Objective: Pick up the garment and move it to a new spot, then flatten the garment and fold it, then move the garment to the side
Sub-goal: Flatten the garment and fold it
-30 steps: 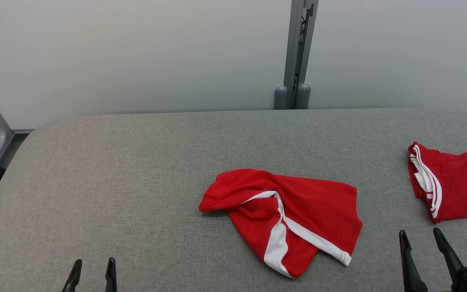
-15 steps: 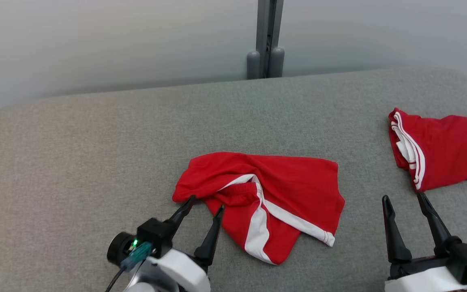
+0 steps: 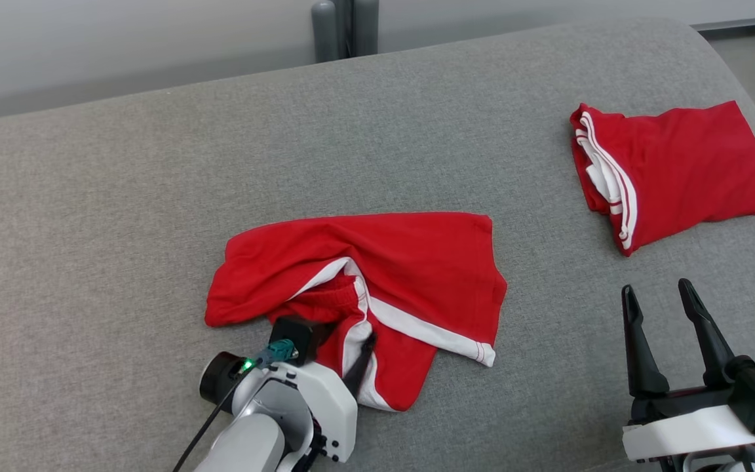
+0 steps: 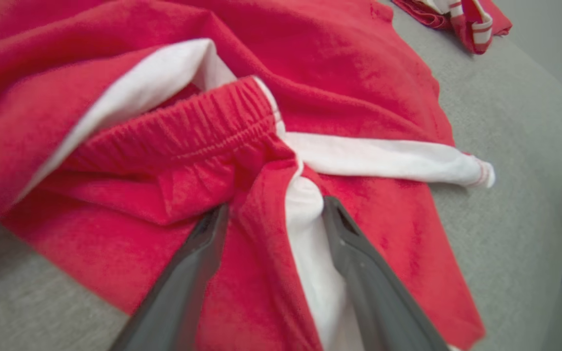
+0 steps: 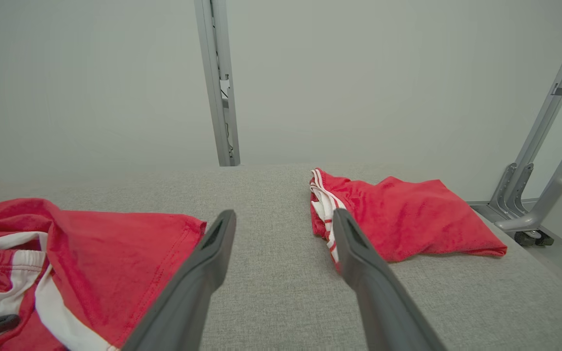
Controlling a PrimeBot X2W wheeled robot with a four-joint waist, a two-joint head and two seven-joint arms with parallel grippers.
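The red shorts (image 3: 410, 262) lie crumpled near the middle of the grey table (image 3: 122, 183). The left gripper (image 4: 275, 204) is at their 7 o'clock edge, jaws wide, a fold of red and white cloth between them. The right gripper (image 3: 656, 286), also wide and empty, is at 4 o'clock, well apart. A folded red garment (image 3: 685, 157) lies at 2 o'clock

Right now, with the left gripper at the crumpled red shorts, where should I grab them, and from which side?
Take the raised fold beside the elastic waistband, where red meets the white stripe. It stands up off the table, so it should pinch easily. Come from the near edge, as the open left gripper does: its fingers straddle that ridge.
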